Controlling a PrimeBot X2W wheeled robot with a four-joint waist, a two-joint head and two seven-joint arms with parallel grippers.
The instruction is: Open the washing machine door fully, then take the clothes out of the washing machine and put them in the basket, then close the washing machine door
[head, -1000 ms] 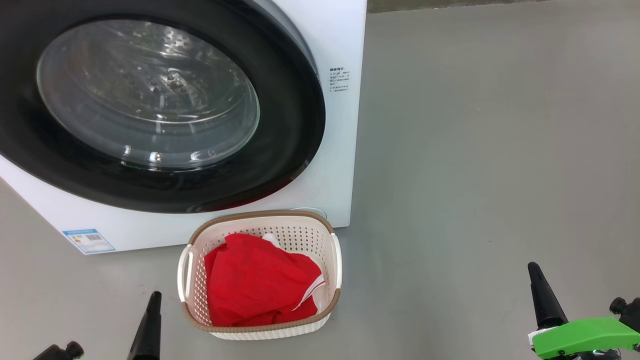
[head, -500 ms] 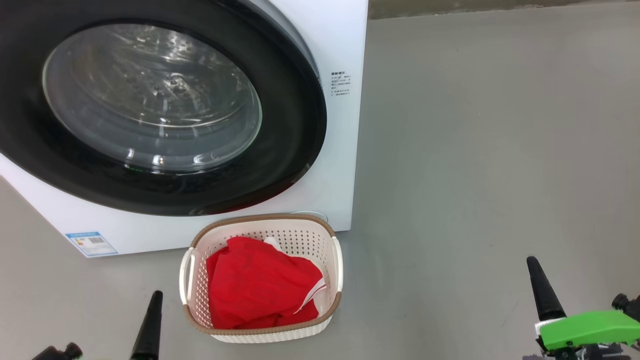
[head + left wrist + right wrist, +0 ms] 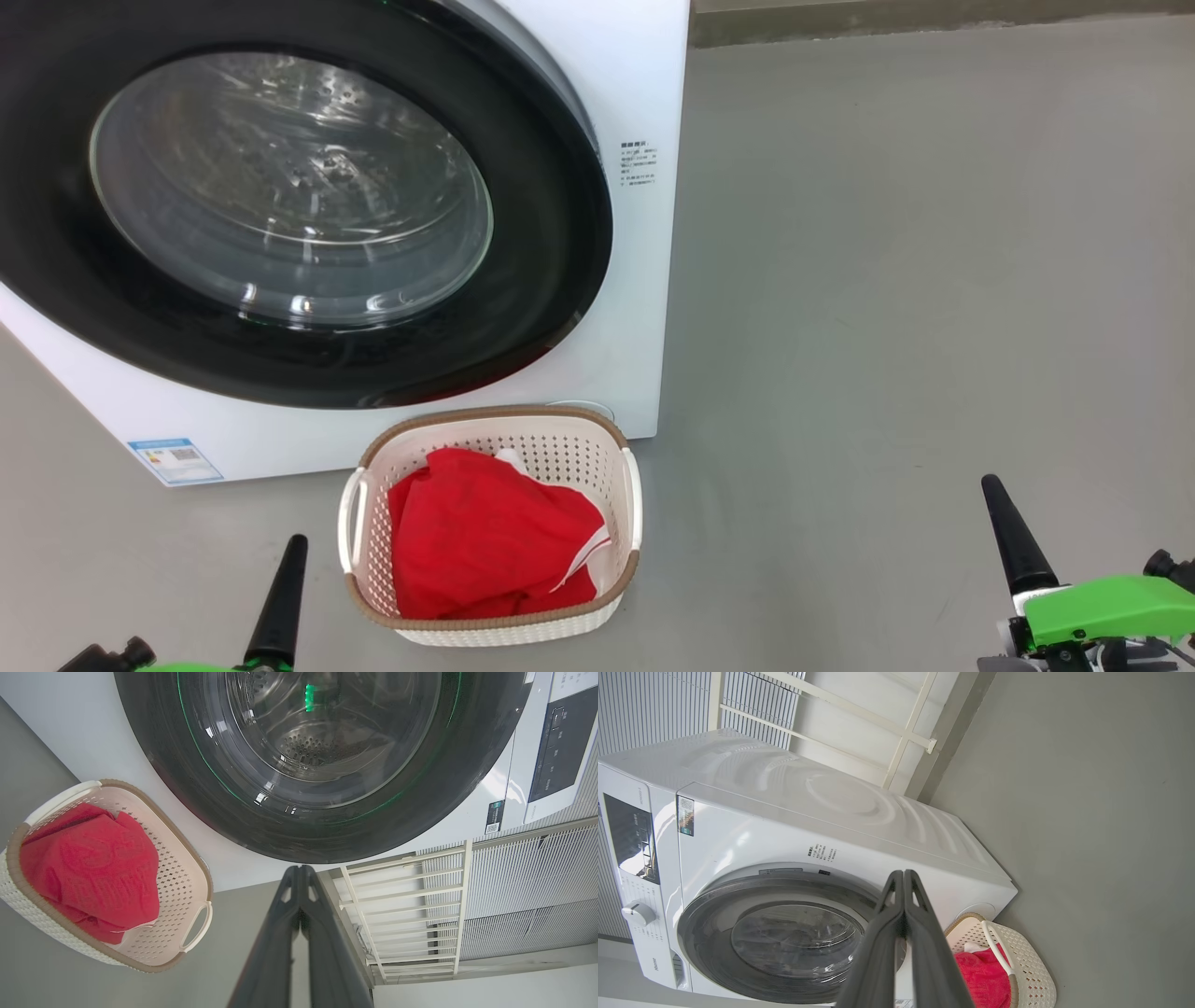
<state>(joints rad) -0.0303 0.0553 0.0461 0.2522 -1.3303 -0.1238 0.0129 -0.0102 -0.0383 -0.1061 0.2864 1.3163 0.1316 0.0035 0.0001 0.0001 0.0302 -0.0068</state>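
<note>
The white washing machine (image 3: 644,84) stands at the upper left with its black-rimmed round door (image 3: 551,233) closed flat against the front; the steel drum shows through the glass. In front of it on the floor sits the cream basket (image 3: 627,485), holding the red clothes (image 3: 485,541). My left gripper (image 3: 285,588) is shut and empty at the lower left, just left of the basket. My right gripper (image 3: 1013,532) is shut and empty at the lower right, well away from the basket. In the left wrist view my fingers (image 3: 299,896) point at the door (image 3: 420,793), with the basket (image 3: 196,877) to their left.
Bare grey floor (image 3: 915,280) stretches to the right of the machine. A blue label (image 3: 175,460) marks the machine's lower corner. White railings and a ribbed wall (image 3: 420,896) stand beside the machine. The control panel and a dial (image 3: 639,913) show in the right wrist view.
The whole head view has shifted slightly down, so the camera has moved. Both grippers stay shut; the basket, clothes and door have not moved.
</note>
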